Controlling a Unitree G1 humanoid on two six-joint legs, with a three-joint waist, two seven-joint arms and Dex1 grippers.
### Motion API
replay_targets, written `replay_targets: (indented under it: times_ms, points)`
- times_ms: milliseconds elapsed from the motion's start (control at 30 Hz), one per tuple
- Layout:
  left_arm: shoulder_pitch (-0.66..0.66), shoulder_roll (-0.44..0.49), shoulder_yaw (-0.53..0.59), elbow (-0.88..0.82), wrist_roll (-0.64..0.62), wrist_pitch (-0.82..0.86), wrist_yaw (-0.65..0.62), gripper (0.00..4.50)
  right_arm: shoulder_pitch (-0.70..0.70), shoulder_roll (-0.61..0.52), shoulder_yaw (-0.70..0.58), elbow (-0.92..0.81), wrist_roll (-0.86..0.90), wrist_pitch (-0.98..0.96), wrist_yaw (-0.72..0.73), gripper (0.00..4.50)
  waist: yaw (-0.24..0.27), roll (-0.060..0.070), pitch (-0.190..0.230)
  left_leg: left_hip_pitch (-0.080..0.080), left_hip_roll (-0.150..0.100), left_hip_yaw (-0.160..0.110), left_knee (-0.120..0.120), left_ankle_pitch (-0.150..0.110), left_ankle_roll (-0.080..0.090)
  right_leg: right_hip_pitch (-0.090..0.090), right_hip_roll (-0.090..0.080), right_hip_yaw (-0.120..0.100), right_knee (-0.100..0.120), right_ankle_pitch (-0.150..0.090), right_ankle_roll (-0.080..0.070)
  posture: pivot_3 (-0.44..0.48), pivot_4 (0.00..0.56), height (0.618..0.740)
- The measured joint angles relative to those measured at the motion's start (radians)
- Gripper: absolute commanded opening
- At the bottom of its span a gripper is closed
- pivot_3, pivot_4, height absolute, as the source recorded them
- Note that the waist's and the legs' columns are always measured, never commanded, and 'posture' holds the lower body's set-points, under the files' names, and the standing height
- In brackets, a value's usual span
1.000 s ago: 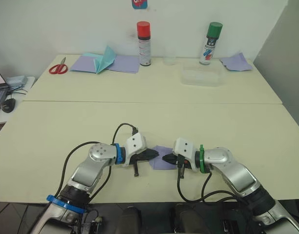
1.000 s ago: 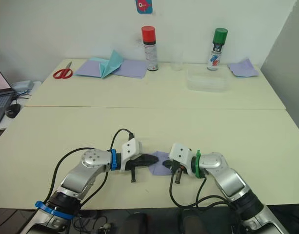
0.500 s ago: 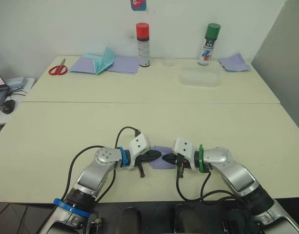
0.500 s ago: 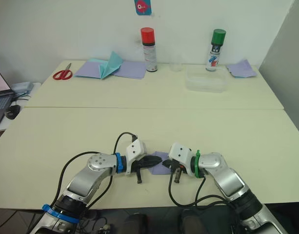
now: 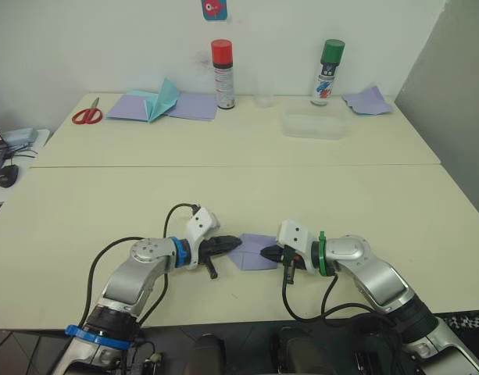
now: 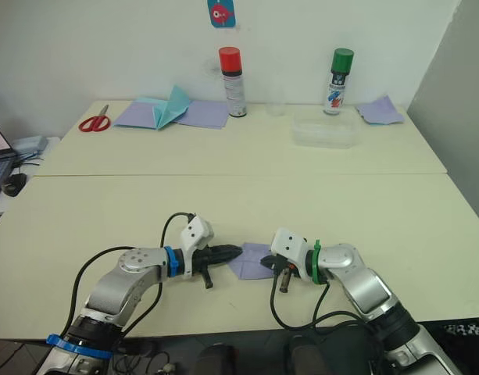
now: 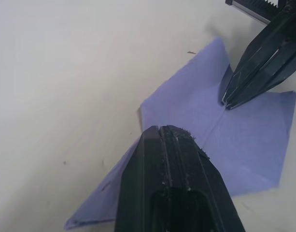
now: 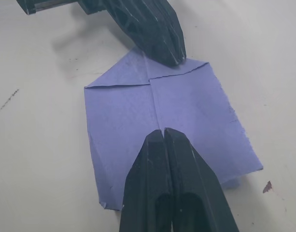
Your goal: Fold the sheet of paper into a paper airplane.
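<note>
The sheet of paper (image 5: 253, 252) lies flat near the table's front edge. It is pale lavender, with a centre crease and two corners folded in to form a point (image 8: 138, 54). My left gripper (image 5: 234, 242) is shut, and its tip rests on the pointed end of the paper (image 7: 244, 140). My right gripper (image 5: 265, 253) is also shut, with its tip pressing on the centre crease from the opposite side (image 8: 163, 131). The two tips face each other a short way apart, and nothing is held between either pair of fingers.
Along the far edge stand a red-capped spray can (image 5: 222, 74), a green-capped spray can (image 5: 327, 72) and a small glass (image 5: 262, 99). A clear plastic container (image 5: 313, 125), red scissors (image 5: 87, 116), a teal paper shape (image 5: 162, 98) on lavender sheets (image 5: 192, 106), and another lavender sheet (image 5: 368, 99) lie there.
My left gripper has drawn back to the left toward the paper's pointed end, so more paper shows between the tips. The right gripper has stayed put. The camera shifted slightly.
</note>
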Motion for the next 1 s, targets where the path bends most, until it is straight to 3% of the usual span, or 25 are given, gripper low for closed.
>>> replay_targets:
  times_ms: [433, 667, 767, 933, 1000]
  points:
    - [0.018, 0.044, 0.049, 0.012, -0.015, -0.054, -0.003, 0.0, -0.008, 0.001, 0.001, 0.006, -0.01, -0.009, 0.008, 0.03, 0.0, 0.001, 0.002, 0.0, 0.003, -0.001, -0.001, 0.0, 0.0, -0.001, -0.001, 0.001, 0.0, -0.001, -0.001, 0.0, 0.15, 0.74]
    - [0.03, 0.062, 0.067, -0.023, -0.012, -0.108, -0.024, 0.0, -0.015, 0.004, 0.001, 0.004, -0.009, -0.02, 0.02, 0.03, 0.0, 0.001, 0.003, -0.013, 0.009, 0.005, 0.0, 0.0, 0.0, -0.014, 0.001, 0.0, 0.0, 0.004, 0.006, 0.0, 0.15, 0.74]
    - [0.026, 0.062, 0.067, -0.023, -0.02, -0.105, -0.048, 0.68, -0.017, 0.008, 0.002, 0.006, -0.01, -0.022, 0.022, 0.0, 0.0, 0.001, 0.003, -0.013, 0.01, 0.007, -0.001, 0.0, 0.0, -0.014, 0.002, 0.0, 0.0, 0.003, 0.005, 0.0, 0.15, 0.74]
    - [-0.006, 0.062, 0.064, 0.002, -0.021, -0.108, -0.068, 2.2, -0.028, 0.013, 0.004, 0.018, -0.018, -0.03, 0.023, 0.0, 0.001, 0.0, 0.003, -0.013, 0.011, 0.007, -0.001, 0.0, 0.0, -0.014, 0.003, 0.0, 0.0, 0.003, 0.005, 0.0, 0.15, 0.74]
    - [-0.028, 0.064, 0.055, 0.03, 0.001, -0.118, -0.069, 2.2, -0.029, 0.014, 0.004, 0.022, -0.019, -0.033, 0.024, 0.0, 0.001, 0.0, 0.003, -0.013, 0.011, 0.008, -0.001, 0.0, 0.0, -0.014, 0.003, 0.0, 0.0, 0.003, 0.005, 0.0, 0.15, 0.74]
